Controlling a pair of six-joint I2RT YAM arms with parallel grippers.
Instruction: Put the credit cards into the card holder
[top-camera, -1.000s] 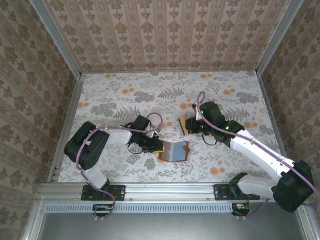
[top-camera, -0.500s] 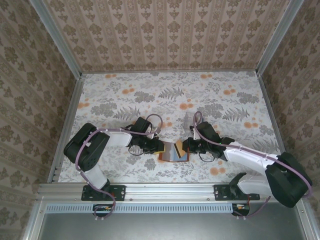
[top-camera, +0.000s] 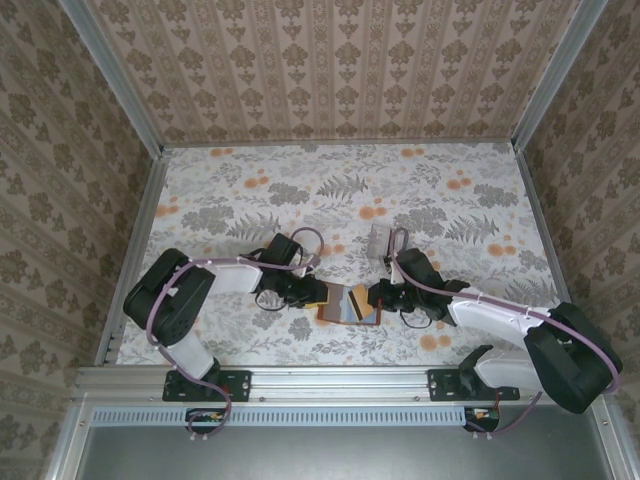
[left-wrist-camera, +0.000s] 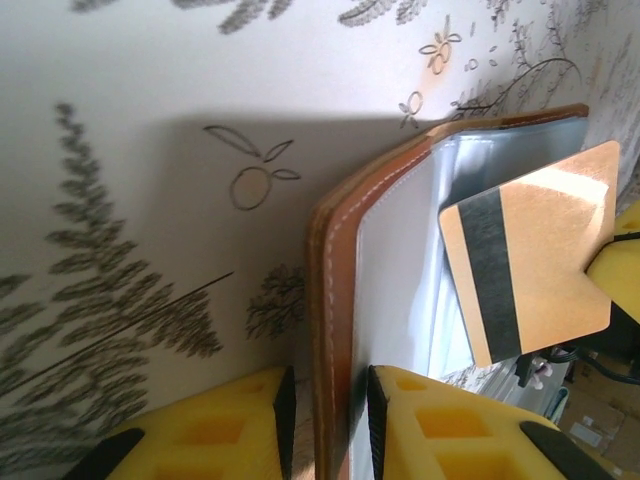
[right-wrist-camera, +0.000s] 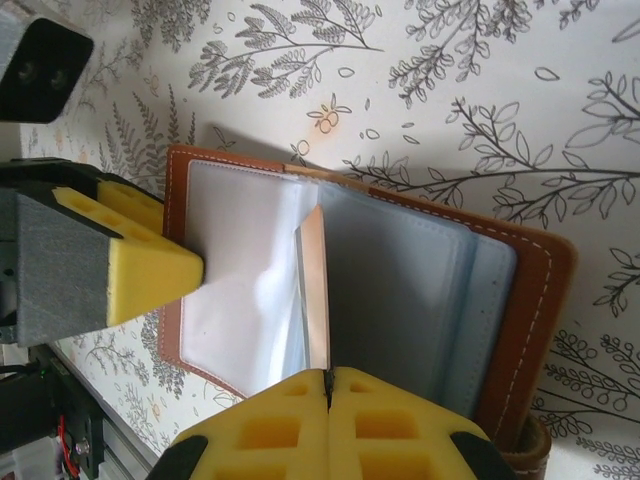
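The card holder (top-camera: 338, 306) lies open at the near middle of the desk (top-camera: 250, 180), its left cover between the fingers of the closing left pincer (left-wrist-camera: 327, 405). The right pincer (right-wrist-camera: 327, 383) is closed on a tan striped card (right-wrist-camera: 313, 290) standing on edge, its long axis seemingly along the fold and its striped side toward the clear sleeves (right-wrist-camera: 400, 290). The likely failures are that it misses a sleeve mouth and buckles the plastic — or slips.

Brown card holder (left-wrist-camera: 335, 250), tan black-striped card (left-wrist-camera: 540, 250)

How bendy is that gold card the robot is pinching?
Probably stiff: the gold card sticks out flat though the right end effector grips just one edge. Likely light, being so thin. Its smooth face should slide easily into the card holder.
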